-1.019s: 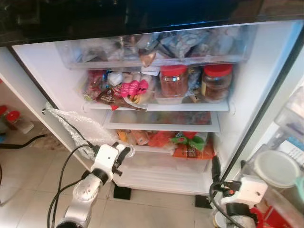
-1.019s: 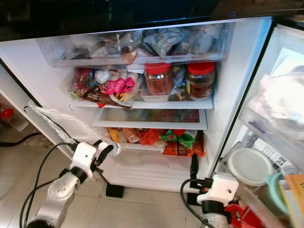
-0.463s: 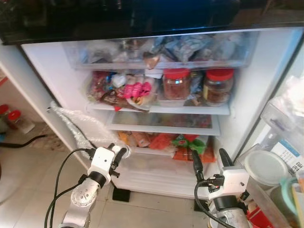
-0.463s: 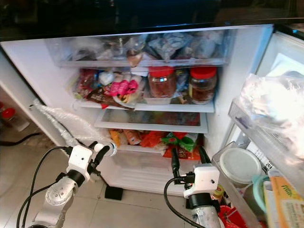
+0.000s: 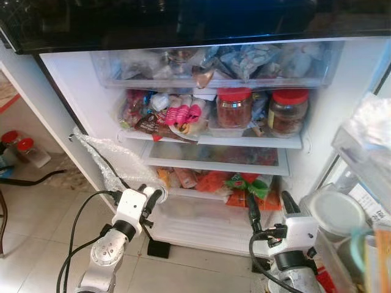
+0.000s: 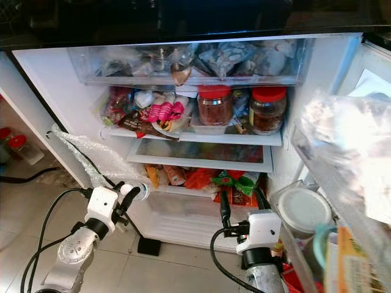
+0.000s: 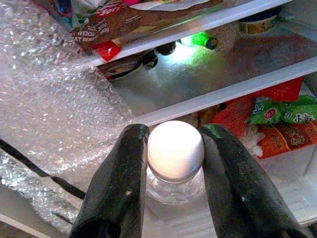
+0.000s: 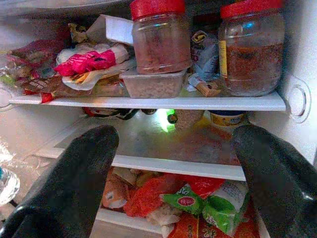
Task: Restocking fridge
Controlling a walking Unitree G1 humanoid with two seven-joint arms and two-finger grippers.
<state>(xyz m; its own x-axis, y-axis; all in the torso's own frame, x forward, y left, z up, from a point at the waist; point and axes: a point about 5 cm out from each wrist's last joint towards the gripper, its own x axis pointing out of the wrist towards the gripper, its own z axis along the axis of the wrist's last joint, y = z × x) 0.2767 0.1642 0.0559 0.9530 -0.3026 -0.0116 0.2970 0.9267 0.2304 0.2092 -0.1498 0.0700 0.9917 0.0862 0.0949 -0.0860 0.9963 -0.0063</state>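
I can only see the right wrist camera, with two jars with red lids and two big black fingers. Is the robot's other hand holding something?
Observer: Yes. The left gripper is shut on a small clear bottle with a white cap.
Operator: Where is that hand?
Observer: Low, at the fridge's left side, next to bubble wrap on the fridge's left edge.
Operator: What is above my two jars?
Observer: A clear drawer stuffed with bags, under the dark freezer door.
Operator: Anything beside my hand?
Observer: The right gripper is open, and to its right the door shelf holds a tub with a white lid.
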